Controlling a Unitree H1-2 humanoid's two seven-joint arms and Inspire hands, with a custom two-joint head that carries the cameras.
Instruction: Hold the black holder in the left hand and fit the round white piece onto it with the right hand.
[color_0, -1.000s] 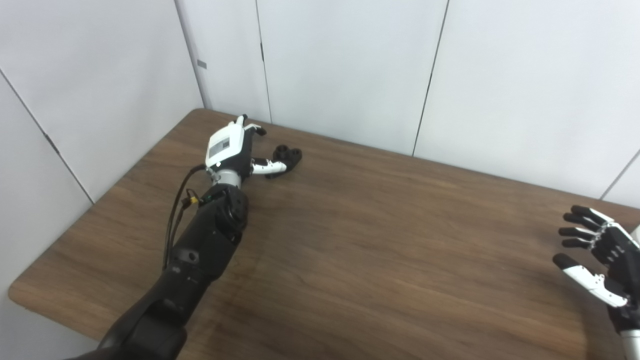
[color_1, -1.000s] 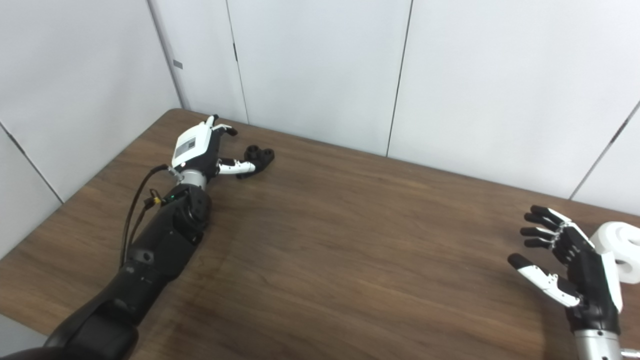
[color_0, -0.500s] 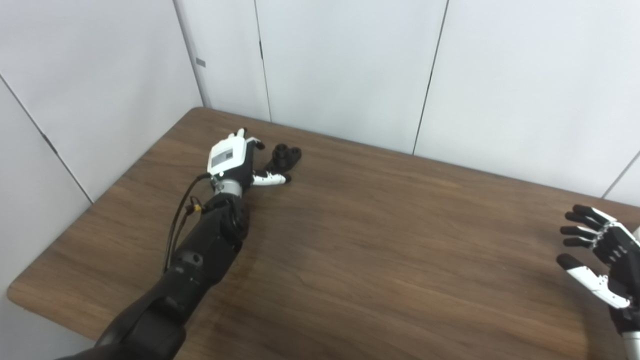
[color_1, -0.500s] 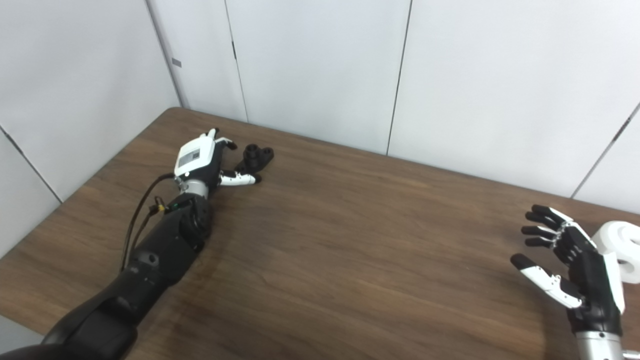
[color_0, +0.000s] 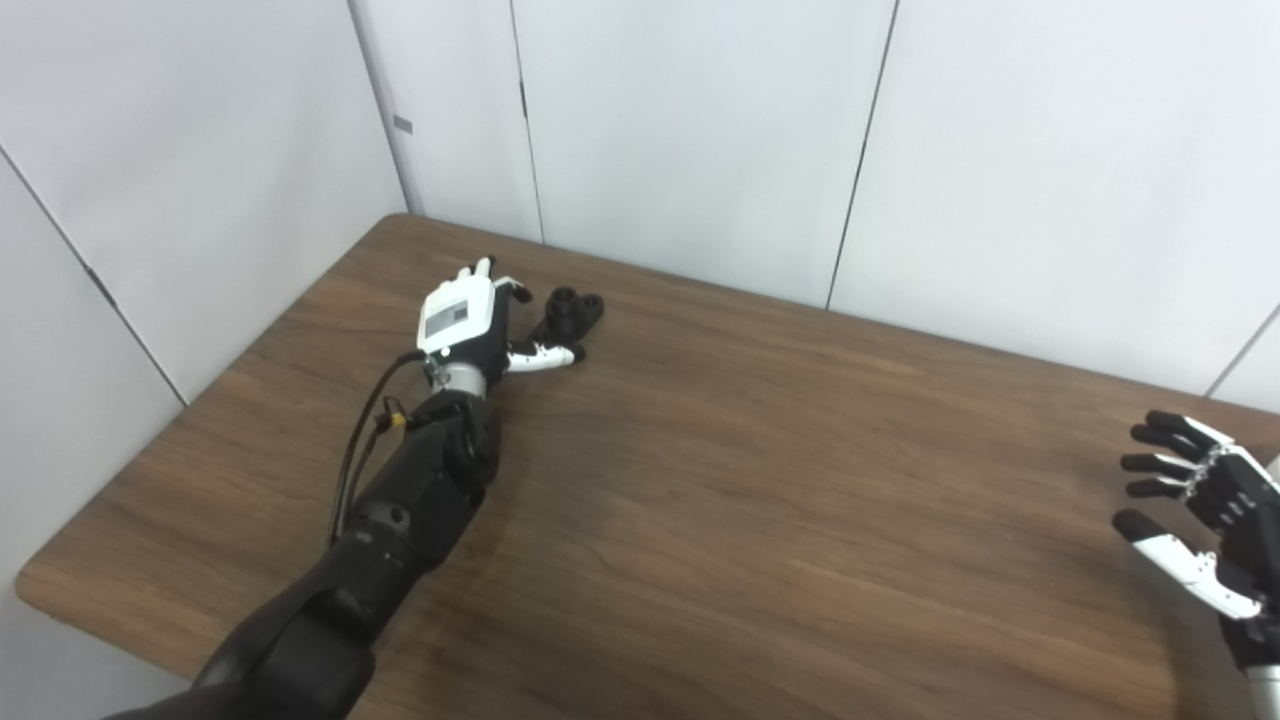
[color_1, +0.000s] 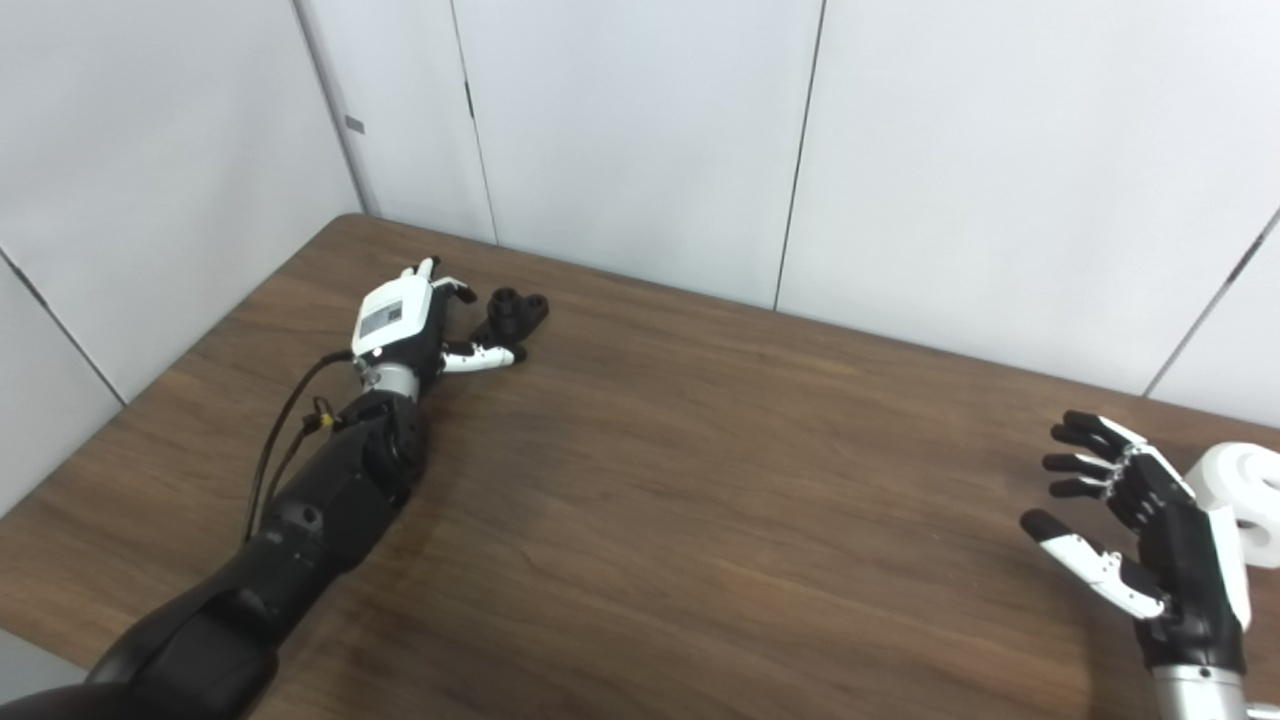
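The black holder (color_0: 572, 311) lies on the brown table (color_0: 760, 470) at the far left; it also shows in the right eye view (color_1: 514, 311). My left hand (color_0: 468, 322) rests low just left of it, fingers spread. Its thumb (color_0: 542, 355) reaches along the holder's near side. The hand is open and holds nothing. My right hand (color_1: 1150, 540) hovers open at the far right, palm turned inward. The round white piece (color_1: 1245, 495) sits on the table just behind and right of it, partly hidden by the hand.
White wall panels (color_0: 700, 130) stand close behind the table's far edge and along its left side. The table's near left corner (color_0: 40, 585) is rounded.
My left hand has dropped lower and drawn slightly back, with its thumb now along the holder's near side. The holder and my right hand have barely moved.
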